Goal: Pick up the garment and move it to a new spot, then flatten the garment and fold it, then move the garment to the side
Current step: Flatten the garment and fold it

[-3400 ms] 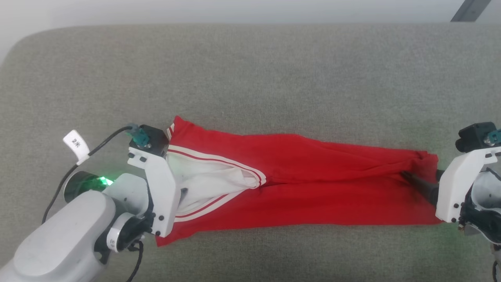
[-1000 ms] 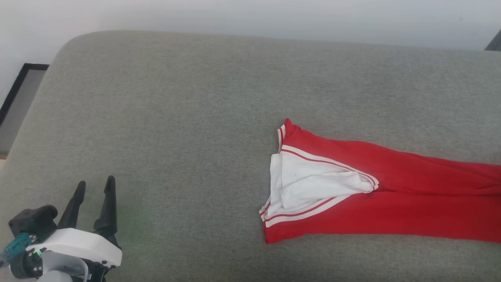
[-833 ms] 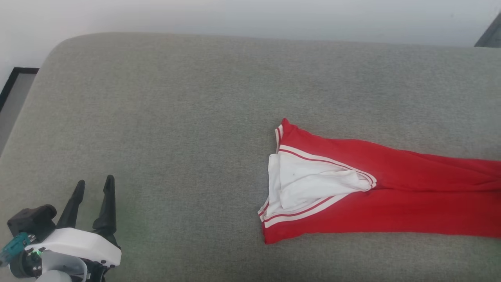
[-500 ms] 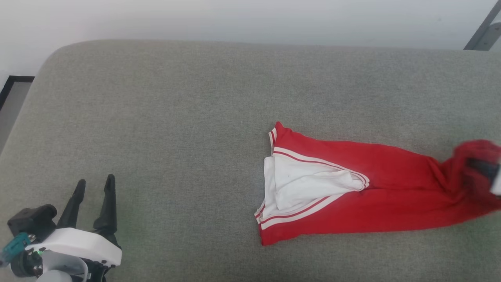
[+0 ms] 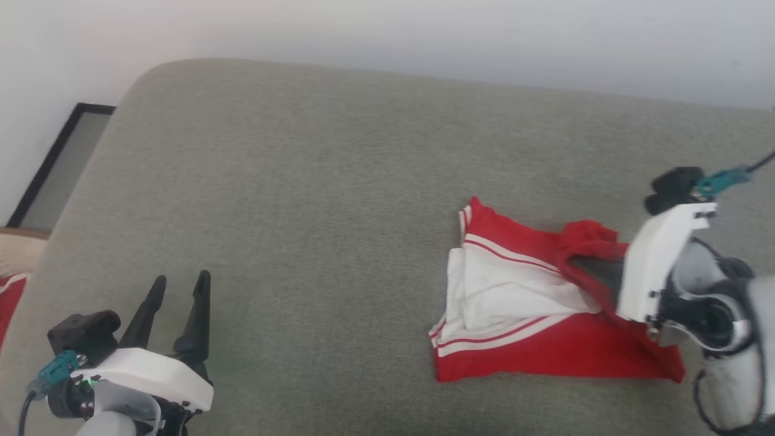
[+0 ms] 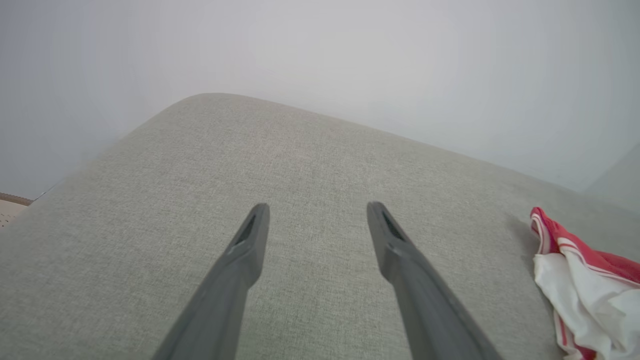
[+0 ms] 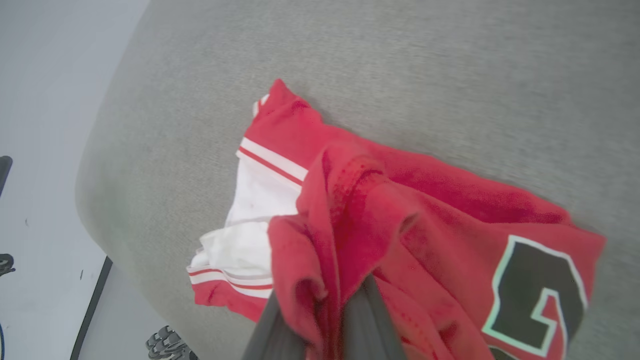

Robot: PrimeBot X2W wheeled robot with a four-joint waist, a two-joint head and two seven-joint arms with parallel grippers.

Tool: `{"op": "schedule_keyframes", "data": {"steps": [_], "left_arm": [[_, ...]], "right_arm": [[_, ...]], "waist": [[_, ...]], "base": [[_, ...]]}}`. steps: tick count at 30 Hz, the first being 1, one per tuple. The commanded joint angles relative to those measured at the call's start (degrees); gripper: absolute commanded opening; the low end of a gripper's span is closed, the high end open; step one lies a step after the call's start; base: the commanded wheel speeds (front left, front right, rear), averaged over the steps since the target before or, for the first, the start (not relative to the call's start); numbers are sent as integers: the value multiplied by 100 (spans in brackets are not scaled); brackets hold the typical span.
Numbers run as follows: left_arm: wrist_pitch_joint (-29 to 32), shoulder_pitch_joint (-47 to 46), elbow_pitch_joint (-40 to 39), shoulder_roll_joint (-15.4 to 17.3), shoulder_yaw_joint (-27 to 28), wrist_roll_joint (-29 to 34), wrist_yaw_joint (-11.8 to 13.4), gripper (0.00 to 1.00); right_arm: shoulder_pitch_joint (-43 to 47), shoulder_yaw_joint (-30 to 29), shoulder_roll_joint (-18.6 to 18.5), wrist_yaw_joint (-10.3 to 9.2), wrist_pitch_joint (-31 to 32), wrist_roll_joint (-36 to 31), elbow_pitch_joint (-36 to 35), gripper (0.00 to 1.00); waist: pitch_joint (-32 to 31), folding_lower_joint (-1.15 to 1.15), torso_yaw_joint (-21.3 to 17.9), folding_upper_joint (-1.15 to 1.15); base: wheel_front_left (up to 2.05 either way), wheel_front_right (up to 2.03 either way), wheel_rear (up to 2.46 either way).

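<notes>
The head camera is looking down from above at the grey cushion (image 5: 315,181). The left wrist camera is skimming low along it toward the wall (image 6: 320,50), the right wrist camera is hovering close over the garment (image 5: 514,297), whose striped end all three are sharing

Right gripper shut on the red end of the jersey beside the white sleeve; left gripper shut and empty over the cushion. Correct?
No. The left gripper is open, not shut: the left wrist view shows its fingers spread apart, empty, over the cushion. The rest stands: the right gripper is shut on the red end of the jersey beside the white sleeve.
</notes>
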Motion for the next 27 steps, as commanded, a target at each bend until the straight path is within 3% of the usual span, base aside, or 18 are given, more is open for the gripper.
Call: {"op": "schedule_keyframes", "data": {"steps": [1, 7, 8, 9, 10, 11, 16, 27], "left_arm": [[5, -85, 15, -9, 7, 39, -22, 100], [10, -217, 145, -96, -104, 57, -96, 100], [6, -228, 169, -105, -112, 60, -101, 100], [2, -231, 193, -112, -123, 64, -105, 100], [-2, -231, 213, -118, -130, 61, -109, 100], [-8, -238, 229, -123, -132, 56, -120, 100], [-51, -206, 277, -118, -58, -4, -159, 100], [-96, -56, 288, -18, 114, 27, -183, 100]], "right_arm": [[-57, 23, 38, -3, -19, -47, -2, 0], [-235, 327, 292, -3, -191, -162, 323, 0], [-268, 348, 324, -3, -232, -173, 375, 7], [-287, 409, 331, -3, -252, -177, 426, 18], [-301, 459, 330, -3, -285, -175, 479, 38], [-320, 488, 355, -3, -318, -133, 509, 100], [-406, 643, 309, -3, -391, -22, 452, 100], [-263, 497, -217, -3, -866, 60, -28, 100]], "waist": [[-14, 0, 94, 0], [-42, 0, 304, 0], [-49, 0, 321, 0], [-56, 0, 336, 0], [-63, 0, 343, 0], [-67, 0, 343, 0], [-97, 0, 235, 0], [-238, 0, -376, 0]], "base": [[0, 0, 0], [0, 0, 0], [0, 0, 0], [0, 0, 0], [0, 0, 0], [0, 0, 0], [0, 0, 0], [0, 0, 0]]}}
